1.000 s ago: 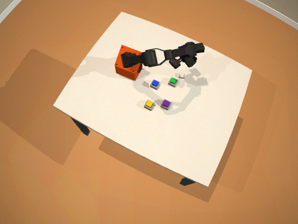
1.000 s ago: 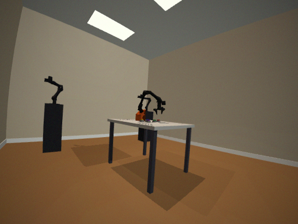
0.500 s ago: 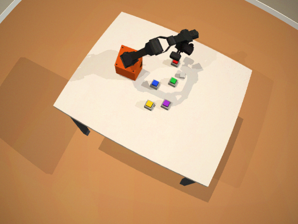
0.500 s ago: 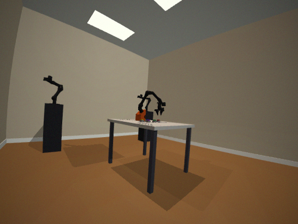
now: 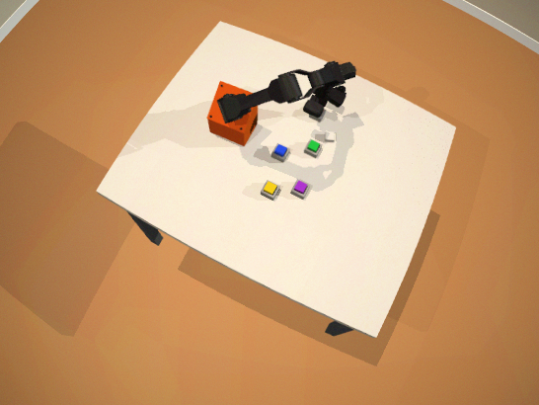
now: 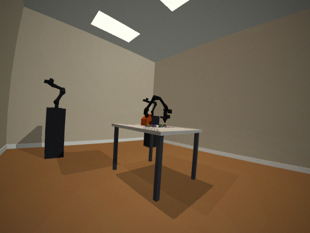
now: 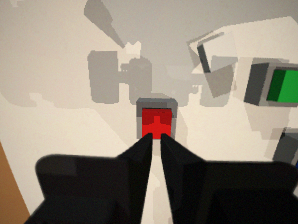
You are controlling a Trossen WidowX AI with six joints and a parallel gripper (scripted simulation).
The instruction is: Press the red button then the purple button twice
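Five buttons: red, green, blue, yellow and purple, each in a grey housing on the white counter (image 5: 375, 237).
Gripper: the gripper (image 7: 155, 140) has its two black fingers pressed almost together with nothing between them; only a thin sliver of counter shows in the gap in the wrist view.
Gripper position: it points down over the red button (image 7: 157, 123), with the fingertips reaching the near edge of the red cap in the wrist view; whether they touch it I cannot tell.
Red button: it sits nearest the far edge of the counter of all the buttons; in the top view the arm's wrist hides it.
Purple button: the purple button (image 5: 300, 187) lies well apart from the gripper, toward the middle of the counter, just beside the yellow button (image 5: 270, 188).
Green button: the green button (image 5: 313, 146) sits between the red one and the purple one, with the blue button (image 5: 280, 150) near it on the base's side.
White block: a small white block (image 5: 329, 136) lies just beside the green button, on the side toward the far edge.
Arm base: the orange base (image 5: 232, 116) stands near the far-left corner of the counter, and the black arm reaches from it along the far edge.
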